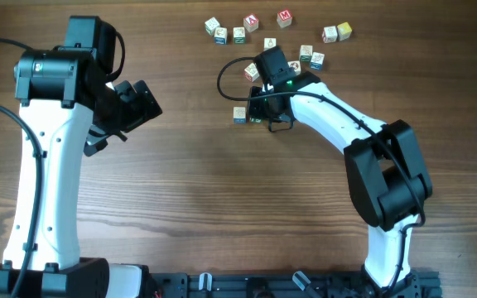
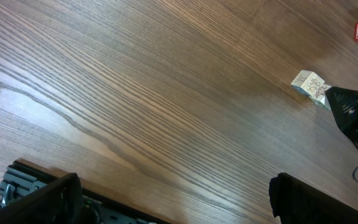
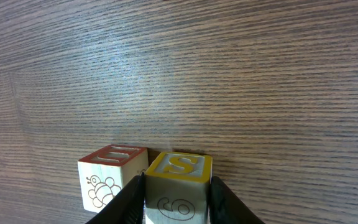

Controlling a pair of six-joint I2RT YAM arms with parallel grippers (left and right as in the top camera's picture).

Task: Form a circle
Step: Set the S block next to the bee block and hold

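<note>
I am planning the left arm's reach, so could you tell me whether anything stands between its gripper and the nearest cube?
Nothing visible does: only bare table lies between the open left gripper and the nearest cube. The right gripper, opening around the yellow S cube, sits just beyond it.

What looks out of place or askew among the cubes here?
Nothing is damaged or spilled. The scattered cubes farther out lie askew, forming no ring. Two sit apart: a red-topped cube beside the yellow S cube between the right gripper's fingers.
</note>
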